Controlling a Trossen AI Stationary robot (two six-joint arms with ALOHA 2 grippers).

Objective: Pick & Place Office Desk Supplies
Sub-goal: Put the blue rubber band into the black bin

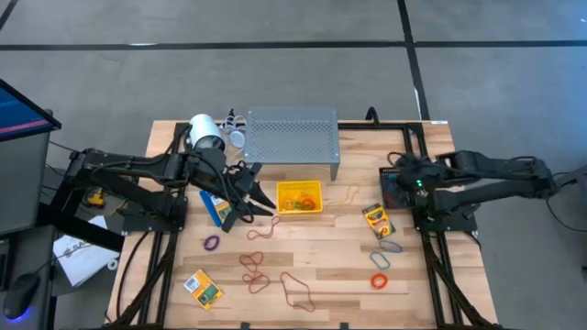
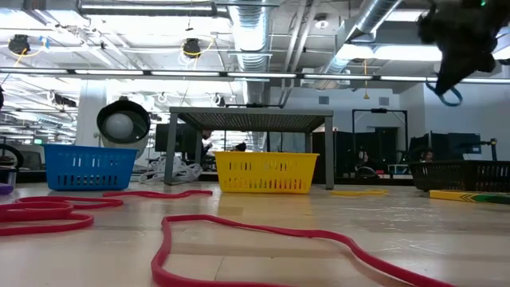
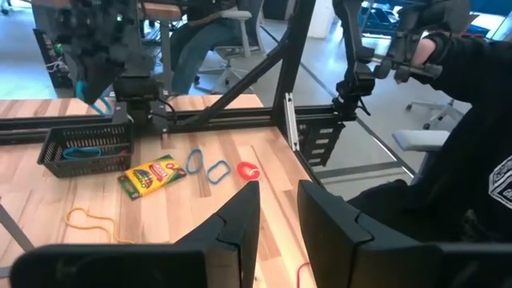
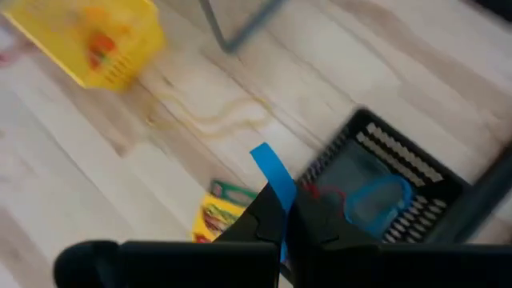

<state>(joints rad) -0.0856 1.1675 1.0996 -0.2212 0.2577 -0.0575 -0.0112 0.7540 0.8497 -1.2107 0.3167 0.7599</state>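
My right gripper [image 4: 286,214] is shut on a blue rubber band [image 4: 270,172] and hangs above the black bin [image 1: 396,190] at the table's right. That bin holds another blue band [image 4: 376,200]. My left gripper [image 3: 280,216] stands open with nothing between its fingers, raised between the blue bin [image 1: 215,207] and the yellow bin [image 1: 300,198]. One crayon box [image 1: 376,220] lies flat near the black bin and another [image 1: 204,287] lies at the near left. Red [image 1: 255,268], purple [image 1: 212,243], blue [image 1: 392,246] and orange [image 1: 379,280] bands lie loose on the wood. My right gripper pinches the blue rubber band between its two shut fingers, which slant downward. A flat strip of the band [image 4: 264,160] sticks out past the fingertips. In the low view a slack loop of it [image 2: 450,96] hangs below the gripper, clear of the table and the bin.
A grey perforated shelf [image 1: 292,137] stands at the far middle, with a white roll [image 1: 206,133] to its left. A thin yellow band [image 1: 351,194] lies beside the yellow bin. A person sits beyond the table's right side [image 3: 472,120].
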